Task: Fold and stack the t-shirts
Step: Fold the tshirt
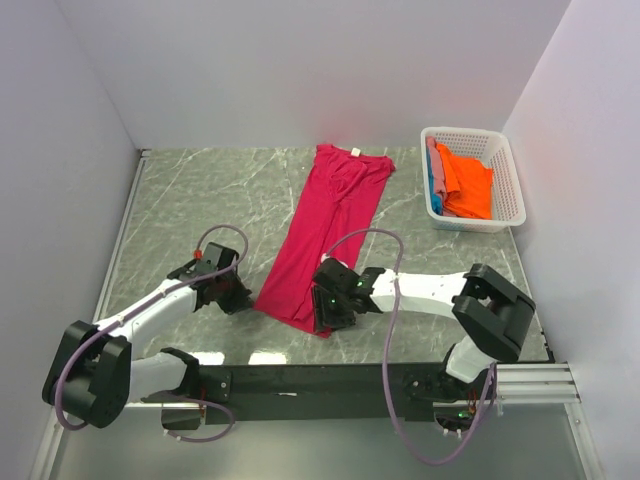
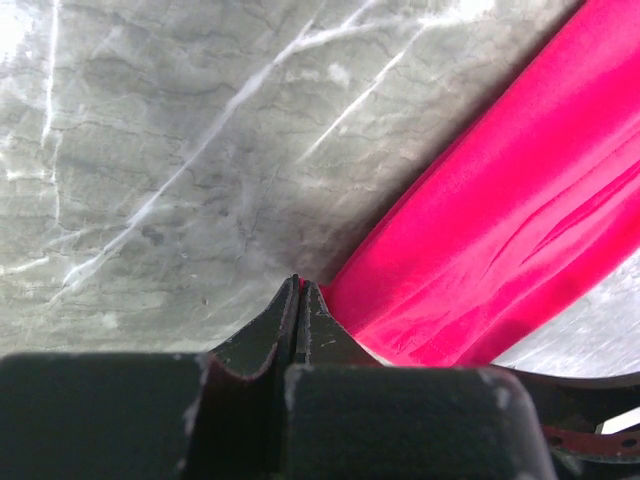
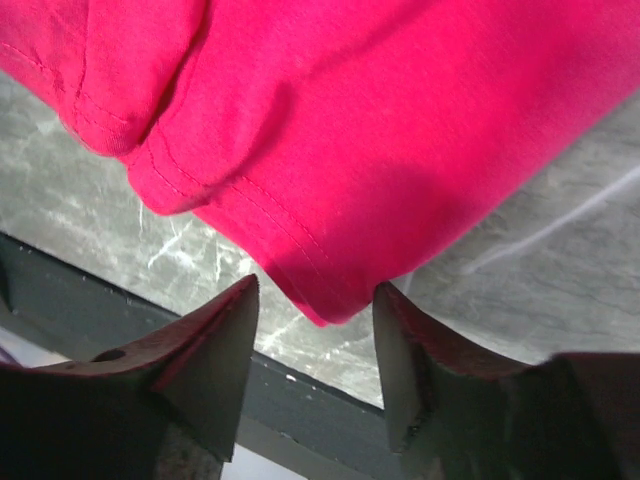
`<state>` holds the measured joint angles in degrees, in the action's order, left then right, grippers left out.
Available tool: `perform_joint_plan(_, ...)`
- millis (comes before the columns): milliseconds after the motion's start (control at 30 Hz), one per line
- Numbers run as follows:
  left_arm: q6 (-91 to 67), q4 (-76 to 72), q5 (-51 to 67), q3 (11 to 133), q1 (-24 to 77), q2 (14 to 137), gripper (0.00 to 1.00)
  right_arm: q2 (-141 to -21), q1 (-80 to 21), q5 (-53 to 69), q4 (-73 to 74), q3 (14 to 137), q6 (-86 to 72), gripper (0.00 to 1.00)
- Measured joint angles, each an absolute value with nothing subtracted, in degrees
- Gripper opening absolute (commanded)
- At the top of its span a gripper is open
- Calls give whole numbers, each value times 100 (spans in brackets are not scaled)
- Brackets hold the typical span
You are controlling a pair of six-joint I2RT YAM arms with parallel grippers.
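Marble table (image 1: pixel 200 190) | crimson-pink cloth t-shirt (image 1: pixel 325 235) | left gripper (image 2: pixel 298 290) closed on a shirt corner | right gripper (image 3: pixel 315 290) open astride corner | risk: shallow pinch slips

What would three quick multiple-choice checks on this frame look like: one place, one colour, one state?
1. The orange shirt is:
A. at the near edge
B. in the basket
C. in the far left corner

2. The folded shirt on the table is:
A. blue
B. pink
C. green

3. The right tool is:
A. open
B. shut on cloth
C. out of view

Answers:
1. B, orange cloth sits inside the white lattice walls.
2. B, it reads crimson-pink in every view.
3. A, its fingers stand apart, with the shirt's corner showing in the gap.
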<state>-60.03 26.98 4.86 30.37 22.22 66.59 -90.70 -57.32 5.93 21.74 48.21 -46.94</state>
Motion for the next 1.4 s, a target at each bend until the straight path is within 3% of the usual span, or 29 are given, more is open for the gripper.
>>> perform_joint_plan(67, -6064, 2692, 464, 3006, 2222, 6657, 1, -9142, -5835, 484, 2235, 4912, -4737, 48)
perform_joint_plan(200, -6163, 2740, 410, 2912, 2237, 6613, 1, -9174, -6106, 239, 2488, 4952, -4928, 23)
perform_joint_plan(267, -6235, 2823, 351, 2867, 2263, 6519, 1, -9174, -6248, 132, 2611, 4952, -5035, 17)
perform_joint_plan(300, -6276, 2884, 314, 2847, 2281, 6442, 1, -9172, -6307, 84, 2648, 4952, -5087, 8)
perform_joint_plan(367, -6351, 2978, 248, 2794, 2342, 6248, 1, -9168, -6423, -3, 2681, 4952, -5159, 1)
perform_joint_plan(800, -6661, 3417, -222, 2987, 2759, 5819, 1, -8838, -6453, -440, 3015, 4956, -5262, 0)
perform_joint_plan(1400, -5496, 2458, -858, 6978, 2694, 9310, 1, -8853, -3833, -1127, 3046, 6615, -3597, 0)
